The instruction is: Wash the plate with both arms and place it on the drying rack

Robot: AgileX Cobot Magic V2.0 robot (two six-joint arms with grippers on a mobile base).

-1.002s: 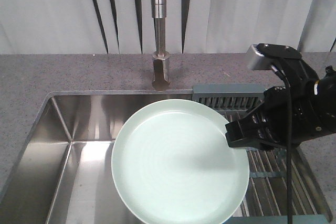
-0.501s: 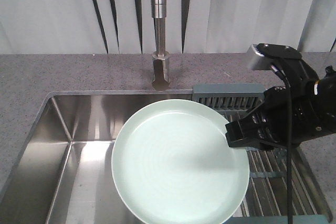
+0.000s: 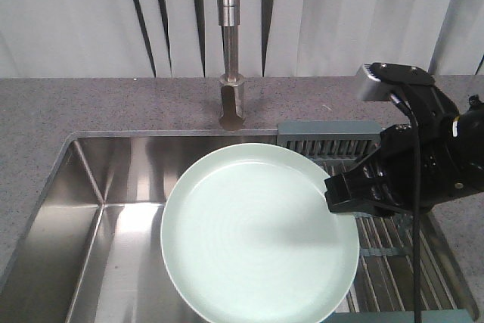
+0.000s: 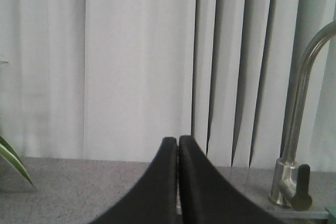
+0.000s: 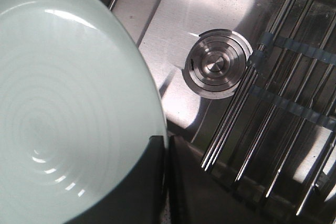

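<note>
Holding the plate (image 3: 257, 232) level is, I think, the main care of this step. The pale green plate hangs almost flat over the sink (image 3: 113, 179), pinched at its rim by the right hand (image 3: 342, 196). In the right wrist view one finger shows over the plate's face and the other just outside the rim, so the grip takes only a small piece of the edge. The rest of the plate reaches away from this hand, over the open basin, with nothing under it.

A smooth plate held so far from its middle can probably turn in the grip, more so when it is wet. The wrist should therefore move slowly and without tilting. No water is seen to run from the faucet (image 3: 231, 58), which stands ahead of the right hand, beyond the far rim of the plate.

The left hand (image 4: 177, 182) has its fingers pressed together on nothing. It looks over the worktop (image 4: 79, 192) toward the blinds (image 4: 131, 61), apart from the plate. For the washing it would need to come to the free side of the plate, and to press lightly, not downward against the one-sided grip.

The drying rack (image 3: 386, 262) lies just under the right hand, and the drain (image 5: 216, 65) shows beside its rods.
</note>
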